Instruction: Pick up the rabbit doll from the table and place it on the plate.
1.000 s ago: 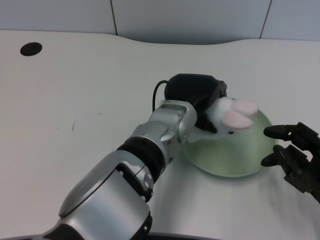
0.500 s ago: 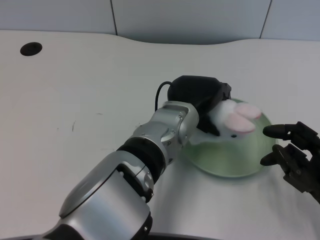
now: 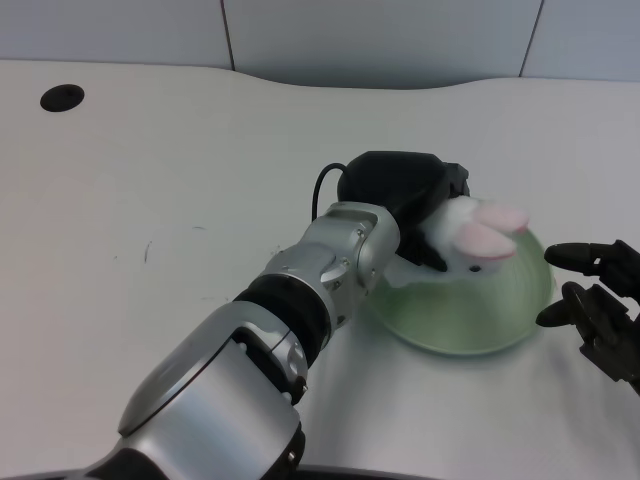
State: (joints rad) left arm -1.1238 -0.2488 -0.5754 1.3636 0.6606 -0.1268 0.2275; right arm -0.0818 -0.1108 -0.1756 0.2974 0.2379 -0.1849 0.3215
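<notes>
A white table [image 3: 150, 180] fills the view, its far edge curving against a grey-blue panelled wall [image 3: 380, 40], with a dark round hole [image 3: 62, 98] in the top near the far left corner.

The rabbit doll [image 3: 475, 240] — white, with two pink ears pointing right — sits in the fingers of the left hand [image 3: 405, 195], which are closed around its body from the left side. It hangs over the left half of the pale green plate [image 3: 500, 320]; whether its underside already touches the plate's surface cannot be told from this angle, since the hand and the doll's own bulk hide the contact. Gripping the body and leaving the ears free looks like a way to keep the soft toy from folding or slipping out.

The silver left forearm [image 3: 330, 265] reaches diagonally from the lower left, its wrist over the plate's near-left rim, so the hand arrives from the side rather than from above. A thin black cable [image 3: 318, 190] loops behind the wrist.

At the right edge the right hand [image 3: 600, 310] waits just beside the plate, fingers apart, holding nothing — out of the way of the drop. By my reading the carry is essentially finished and release is what remains.
</notes>
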